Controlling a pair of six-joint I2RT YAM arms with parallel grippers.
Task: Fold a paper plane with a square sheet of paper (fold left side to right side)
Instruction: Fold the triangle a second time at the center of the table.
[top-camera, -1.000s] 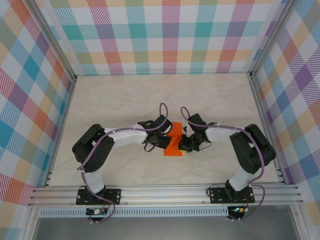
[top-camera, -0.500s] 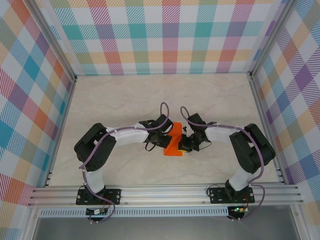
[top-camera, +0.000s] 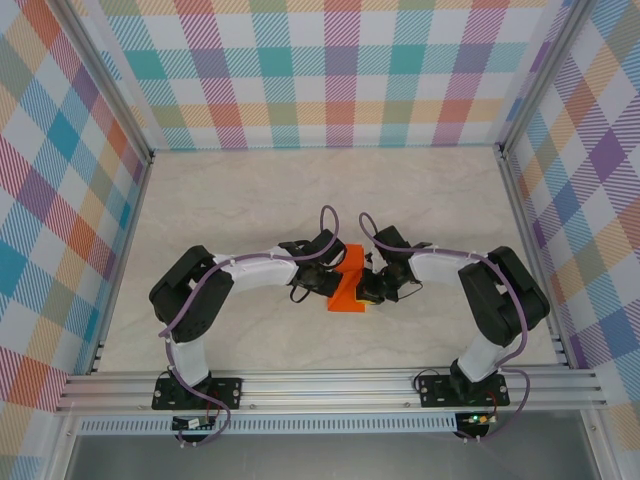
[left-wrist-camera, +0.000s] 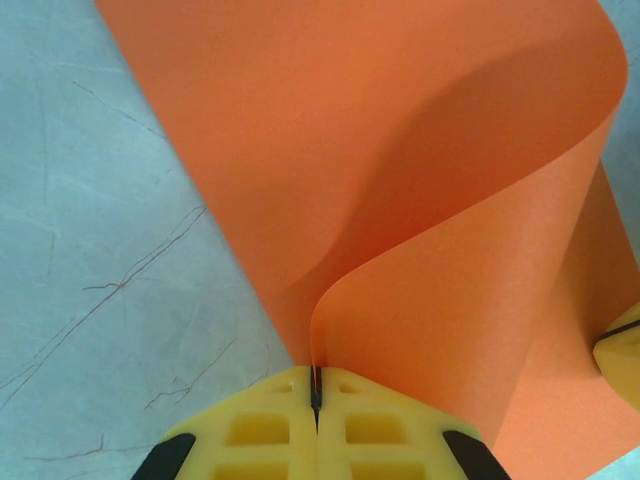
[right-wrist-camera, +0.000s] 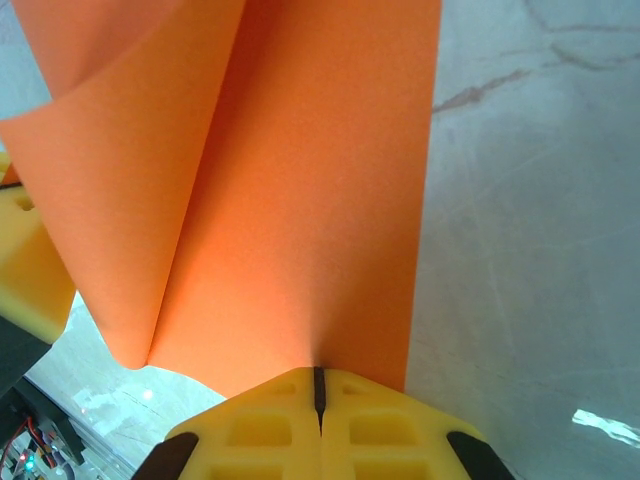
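While the square sheet of paper (top-camera: 347, 288) lies at the centre of the top view, between the wrists of the left arm (top-camera: 250, 270) and the right arm (top-camera: 450, 268), it is part raised off the desk (top-camera: 250, 190) and not flat. In the left wrist view the left jaws are pressed together on one edge of the sheet at the bottom centre of the frame, yellow pads (left-wrist-camera: 260, 432) meeting with the paper pinched between them. From there the sheet rises and bows over toward the upper right in a smooth curl. In the right wrist view the right jaws are likewise clamped on a paper edge at the bottom centre, pads (right-wrist-camera: 262, 432) together, with the orange surface running up the frame and a rolled lobe at the left.

Judged stage: the first fold, left side over to right side, appears begun but not completed. The bend is rounded, no pressed crease can be seen, and the edges are not shown aligned. Flattening this fold and all later folds for the pointed plane seem to remain.
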